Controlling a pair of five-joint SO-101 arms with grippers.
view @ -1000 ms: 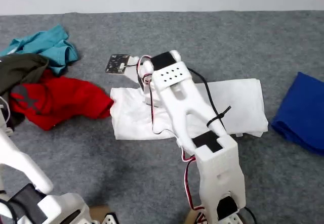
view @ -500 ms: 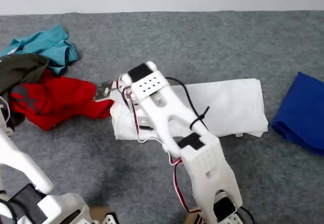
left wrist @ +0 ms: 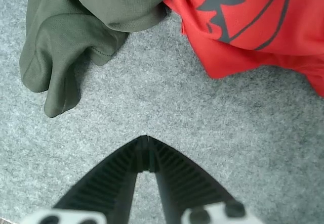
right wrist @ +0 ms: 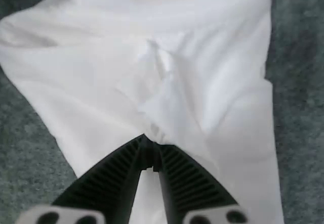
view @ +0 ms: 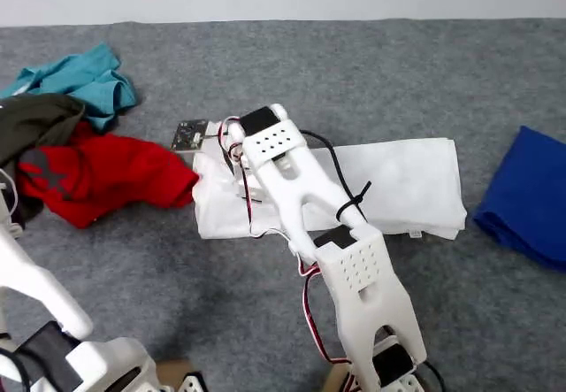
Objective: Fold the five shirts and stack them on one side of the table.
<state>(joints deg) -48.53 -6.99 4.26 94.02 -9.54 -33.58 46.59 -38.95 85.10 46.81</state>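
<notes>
- White shirt (view: 407,188) is lying flat on the grey table (view: 354,73), folded into a long band.
- Right gripper (right wrist: 148,155) is sitting over the white shirt's end nearest the red shirt (view: 97,175), jaws closed, tips on the cloth; any pinched fabric not discernible.
- Olive shirt (view: 35,122) and teal shirt (view: 80,78) are lying beyond the red one.
- Blue shirt (view: 526,193) is resting off the opposite end.
- Left gripper (left wrist: 147,143) is hanging closed, empty, well apart from the white shirt.
</notes>
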